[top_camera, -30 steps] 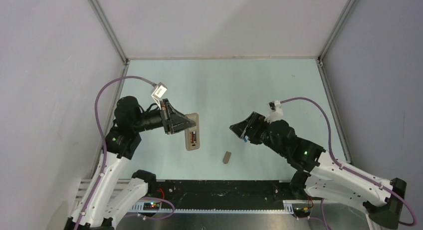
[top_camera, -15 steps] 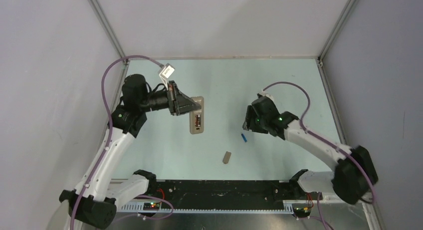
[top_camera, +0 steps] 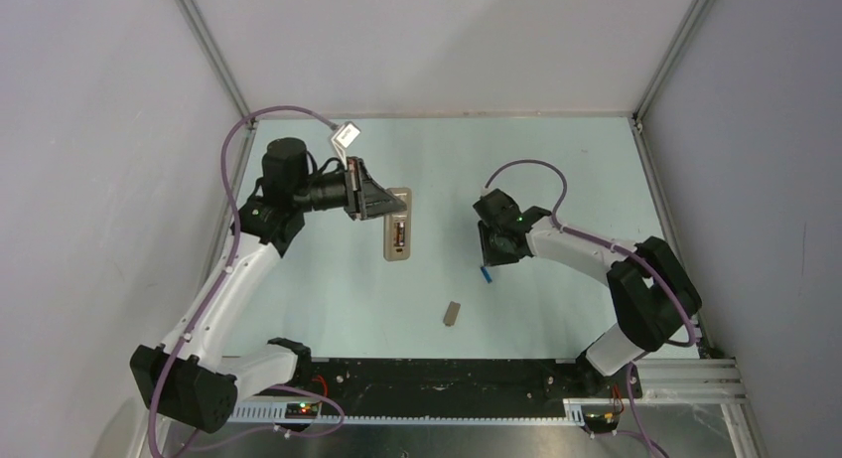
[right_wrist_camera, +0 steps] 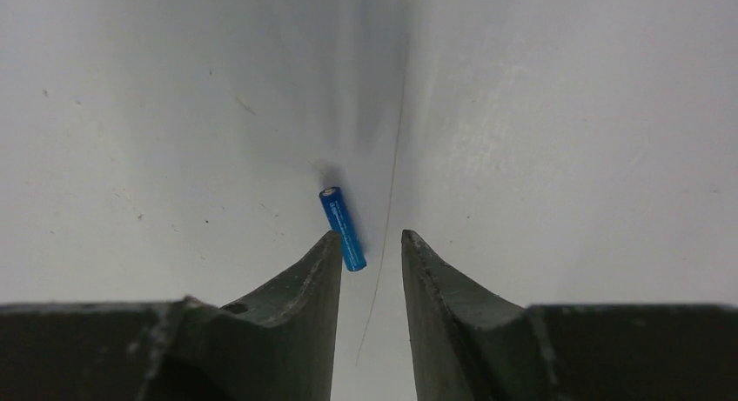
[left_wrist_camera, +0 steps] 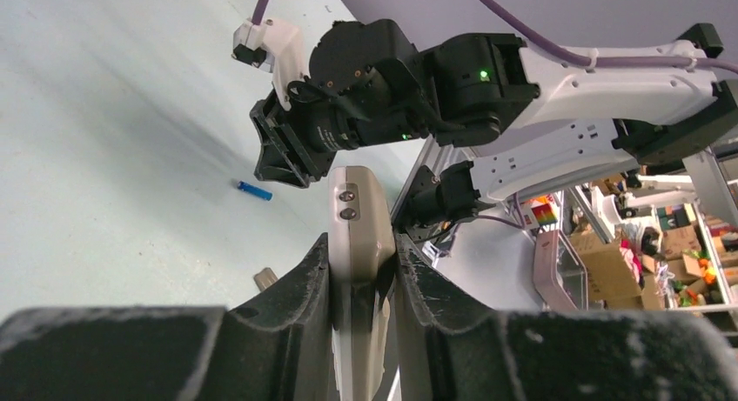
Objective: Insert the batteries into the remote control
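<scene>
The remote control (top_camera: 398, 236) is a beige-grey oblong held above the table with its back up, and a dark open slot shows in that back. My left gripper (top_camera: 381, 208) is shut on its far end; in the left wrist view the gripper (left_wrist_camera: 361, 255) clamps the remote control (left_wrist_camera: 355, 211) edge-on. A bright blue battery (top_camera: 487, 273) lies on the table. My right gripper (top_camera: 493, 249) hangs just behind it. In the right wrist view the gripper (right_wrist_camera: 370, 237) is narrowly open, and the near end of the battery (right_wrist_camera: 342, 227) lies by the left fingertip, ungripped. A dark battery appears to sit in the remote's slot.
A small flat beige-grey cover piece (top_camera: 452, 313) lies on the table toward the near edge, between the arms. Grey walls with metal corner posts (top_camera: 210, 51) enclose the pale green table (top_camera: 556, 170) on three sides.
My left arm has carried the remote farther back and to the right. The right arm has swung in over the blue battery and its jaws have narrowed. The battery has stayed put.
</scene>
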